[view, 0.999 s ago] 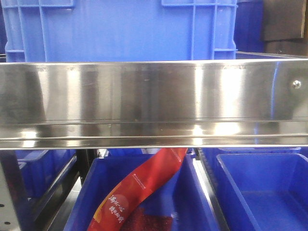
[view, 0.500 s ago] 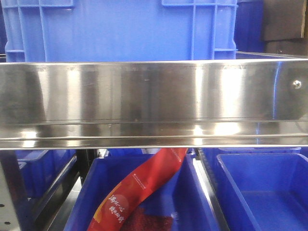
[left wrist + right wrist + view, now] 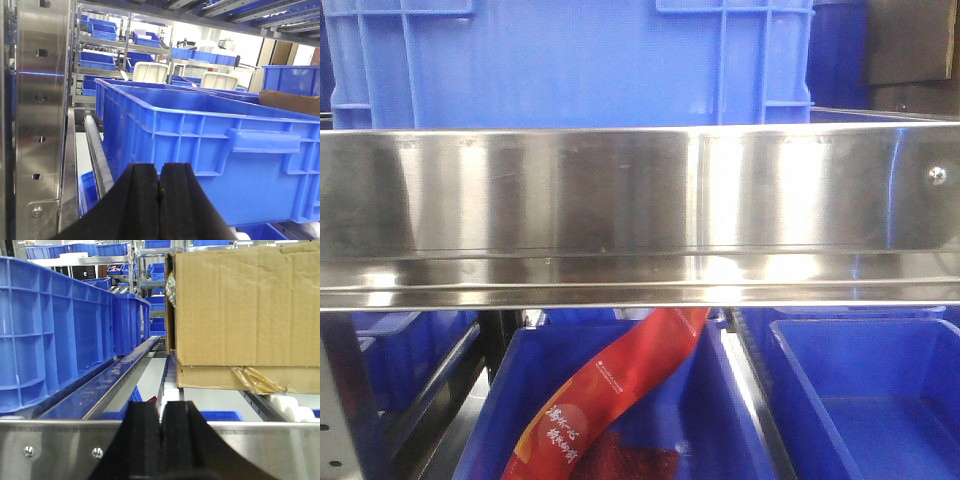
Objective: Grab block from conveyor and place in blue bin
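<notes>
Neither the conveyor belt nor a block shows in any view. The left gripper (image 3: 160, 192) has its black jaws pressed together, holding nothing, in front of a large blue crate (image 3: 210, 155) on a roller track (image 3: 97, 155). The right gripper (image 3: 161, 432) is likewise closed and empty, above a steel rail (image 3: 60, 447), facing a cardboard box (image 3: 245, 310) and a row of blue crates (image 3: 55, 330). In the front view, a polished steel beam (image 3: 640, 215) spans the frame. Below it, a blue bin (image 3: 710, 420) holds a red packet (image 3: 610, 395) with unreadable pale print.

warehouse | steel racking (image 3: 42, 100) | blue bins (image 3: 210, 150) | cardboard box (image 3: 247, 310)
</notes>
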`<state>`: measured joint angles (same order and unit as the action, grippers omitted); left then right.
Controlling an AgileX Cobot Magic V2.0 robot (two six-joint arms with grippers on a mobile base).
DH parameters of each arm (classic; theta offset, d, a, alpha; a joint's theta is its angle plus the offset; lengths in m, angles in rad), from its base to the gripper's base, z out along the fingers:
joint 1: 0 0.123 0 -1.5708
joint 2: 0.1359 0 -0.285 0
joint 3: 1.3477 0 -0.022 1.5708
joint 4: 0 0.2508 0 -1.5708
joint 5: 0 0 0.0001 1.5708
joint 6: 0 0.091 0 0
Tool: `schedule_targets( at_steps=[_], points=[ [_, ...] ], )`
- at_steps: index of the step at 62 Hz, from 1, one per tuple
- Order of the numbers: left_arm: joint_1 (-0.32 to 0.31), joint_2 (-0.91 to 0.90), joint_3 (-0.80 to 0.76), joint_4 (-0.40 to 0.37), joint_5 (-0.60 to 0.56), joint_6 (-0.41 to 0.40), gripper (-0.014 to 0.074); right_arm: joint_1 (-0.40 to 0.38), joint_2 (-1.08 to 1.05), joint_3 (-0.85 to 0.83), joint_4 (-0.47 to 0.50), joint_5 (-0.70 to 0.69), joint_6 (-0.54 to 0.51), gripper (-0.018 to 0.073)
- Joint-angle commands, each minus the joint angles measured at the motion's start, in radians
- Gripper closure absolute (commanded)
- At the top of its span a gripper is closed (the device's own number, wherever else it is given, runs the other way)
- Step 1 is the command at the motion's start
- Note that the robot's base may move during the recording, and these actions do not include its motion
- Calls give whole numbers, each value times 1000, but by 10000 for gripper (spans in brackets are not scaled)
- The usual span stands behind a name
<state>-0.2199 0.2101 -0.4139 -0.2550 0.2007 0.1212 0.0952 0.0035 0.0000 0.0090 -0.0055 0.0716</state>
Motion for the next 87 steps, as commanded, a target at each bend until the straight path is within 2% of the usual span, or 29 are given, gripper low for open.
schedule_targets(
  at_steps=[1,6,15,22,27,31,37,46,48,50,61,71,87],
  points=[
    [3,-4,0,-7,-16,-1,707,-6,-3,0,-9,-26,-1,721],
    [5,-3,0,51,-7,-1,707,-6,-3,0,-9,-26,-1,721],
    [18,-4,46,76,-35,-1,707,-6,-3,0,-9,-26,-1,721],
    [61,-42,129,168,-110,-1,707,-6,-3,0,-9,-26,-1,721],
    [106,-85,202,181,-128,-6,707,-6,-3,0,-9,-26,-1,721],
    [151,-135,253,194,-130,-84,707,-6,-3,0,-9,-26,-1,721],
    [211,-210,342,277,-155,-203,707,-6,-3,0,-9,-26,-1,721],
    [235,-210,414,261,-257,-208,707,-6,-3,0,-9,-27,-1,721],
    [235,-210,414,255,-201,-208,707,-6,-3,0,-9,-27,-1,721],
    [235,-210,414,255,-191,-208,707,-6,-3,0,-9,-27,-1,721],
    [235,-210,414,255,-176,-196,707,-6,-3,0,-9,-31,-1,721],
    [235,-210,414,247,-166,-115,707,-6,-3,0,-9,-31,-1,721],
    [233,-210,414,239,-188,-115,707,-6,-3,0,-9,-31,-1,721]
  ],
)
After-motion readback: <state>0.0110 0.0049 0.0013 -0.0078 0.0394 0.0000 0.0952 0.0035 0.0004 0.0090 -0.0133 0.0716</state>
